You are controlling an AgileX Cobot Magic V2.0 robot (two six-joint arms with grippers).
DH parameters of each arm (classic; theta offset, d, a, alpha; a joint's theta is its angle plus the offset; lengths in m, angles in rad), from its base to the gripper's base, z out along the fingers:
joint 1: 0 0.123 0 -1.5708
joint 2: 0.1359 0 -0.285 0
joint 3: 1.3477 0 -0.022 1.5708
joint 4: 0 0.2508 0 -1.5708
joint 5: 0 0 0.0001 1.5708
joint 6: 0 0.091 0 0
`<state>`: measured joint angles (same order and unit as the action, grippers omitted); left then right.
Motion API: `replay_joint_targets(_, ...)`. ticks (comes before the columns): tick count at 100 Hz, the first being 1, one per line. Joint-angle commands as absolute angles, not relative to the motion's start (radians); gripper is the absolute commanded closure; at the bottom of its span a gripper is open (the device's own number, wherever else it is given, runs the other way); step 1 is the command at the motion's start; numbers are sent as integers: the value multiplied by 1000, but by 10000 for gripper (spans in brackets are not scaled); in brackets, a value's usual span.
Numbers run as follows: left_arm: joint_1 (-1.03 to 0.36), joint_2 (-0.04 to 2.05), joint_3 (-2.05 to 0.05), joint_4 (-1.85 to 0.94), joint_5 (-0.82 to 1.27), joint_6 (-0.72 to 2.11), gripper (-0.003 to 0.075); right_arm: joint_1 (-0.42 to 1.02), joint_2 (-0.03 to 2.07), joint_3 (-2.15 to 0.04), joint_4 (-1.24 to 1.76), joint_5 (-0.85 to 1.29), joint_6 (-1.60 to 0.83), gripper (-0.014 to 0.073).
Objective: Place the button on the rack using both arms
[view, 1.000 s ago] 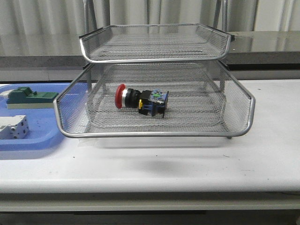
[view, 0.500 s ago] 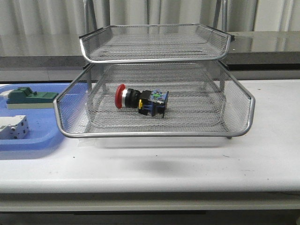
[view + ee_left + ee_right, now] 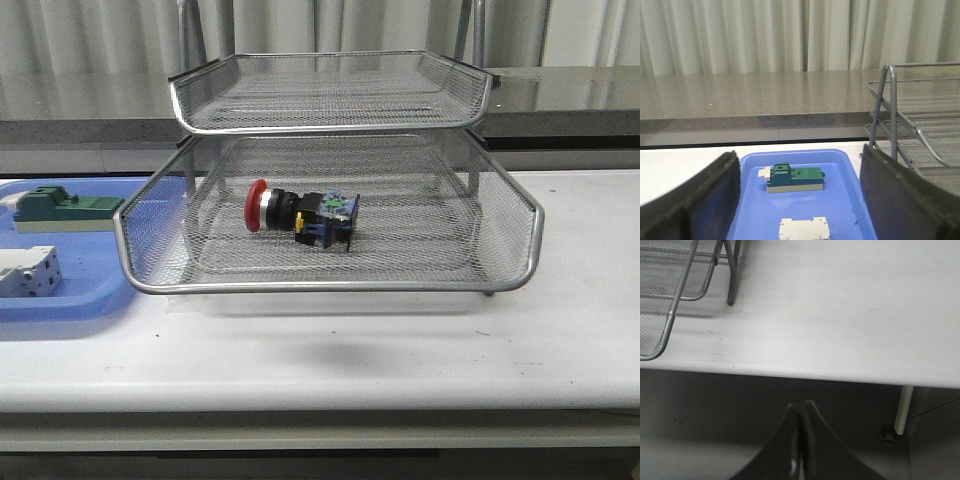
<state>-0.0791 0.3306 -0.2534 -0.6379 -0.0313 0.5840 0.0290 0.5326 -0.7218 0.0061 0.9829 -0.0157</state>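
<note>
The button (image 3: 298,216), red cap pointing left and blue-black block to the right, lies on its side in the lower tray of the silver mesh rack (image 3: 330,285). No arm or gripper shows in the front view. In the left wrist view my left gripper (image 3: 800,200) is open, its dark fingers (image 3: 695,200) wide apart over the blue tray, with a corner of the rack (image 3: 910,125) to one side. In the right wrist view my right gripper (image 3: 801,410) is shut with nothing in it, below the table's front edge, and a corner of the rack (image 3: 670,315) shows above.
A flat blue tray (image 3: 80,300) at the table's left holds a green block (image 3: 65,208) and a white terminal block (image 3: 28,272); both also show in the left wrist view, green block (image 3: 795,177), white block (image 3: 804,229). A table leg (image 3: 902,410) stands near the right gripper.
</note>
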Motion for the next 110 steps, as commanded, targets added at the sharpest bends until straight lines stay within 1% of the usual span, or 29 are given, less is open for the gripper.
replay_joint_targets(1, -77, 336, -282, -645, -98, 574, 228, 29, 536, -755, 0, 932, -17, 662)
replay_joint_targets(10, -77, 336, -282, -645, -98, 574, 244, 29, 536, -755, 0, 932, -17, 662)
replay_joint_targets(17, -77, 336, -282, -645, -98, 574, 304, 29, 536, -755, 0, 932, -17, 662)
replay_joint_targets(24, -77, 336, -282, -645, -98, 574, 395, 29, 536, -755, 0, 932, -17, 662)
replay_joint_targets(43, -77, 336, -282, -645, -98, 574, 709, 29, 536, -755, 0, 932, -17, 662)
replay_joint_targets(46, -77, 336, -282, -645, -98, 575, 741, 29, 536, -755, 0, 932, -17, 662)
replay_joint_targets(110, -77, 336, -282, -645, -98, 576, 741, 29, 536, -755, 0, 922, -17, 662)
